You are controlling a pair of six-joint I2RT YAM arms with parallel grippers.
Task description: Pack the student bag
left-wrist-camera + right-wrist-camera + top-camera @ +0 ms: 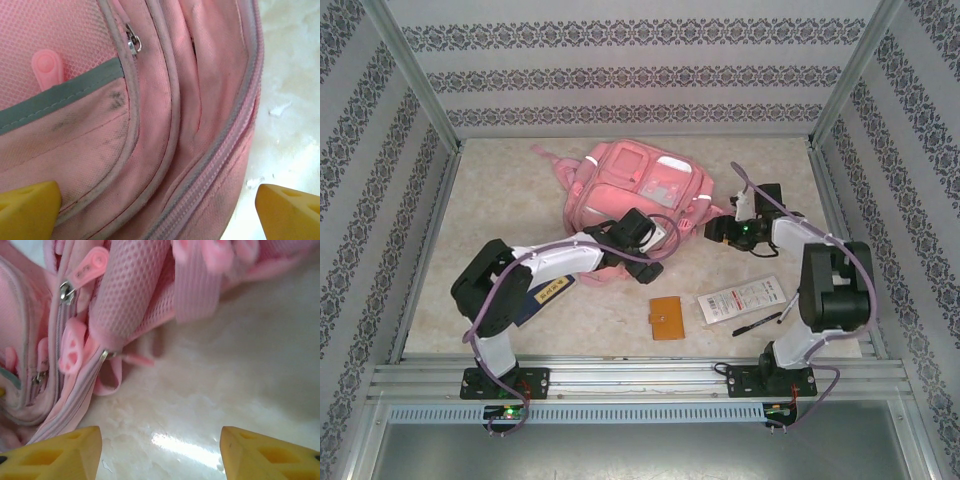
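Observation:
The student bag (630,185), a pink backpack with zip pockets and pale strips, lies at the table's middle back. My left gripper (648,238) hovers over its near edge. Its yellow fingertips (27,210) stand wide open, with the bag's zip seam (220,165) and pink fabric (165,125) below them. My right gripper (718,232) sits just right of the bag, open, low over bare table (200,405). Its fingertips (60,455) have nothing between them. The bag's side (130,295), with metal zip pulls (66,291) and pink tabs, lies ahead and to the left.
On the near table lie an orange-brown wallet (667,318), a white packet (745,298) and two pens (757,323). A blue and yellow item (545,292) shows under the left arm. Patterned walls and a metal frame enclose the table.

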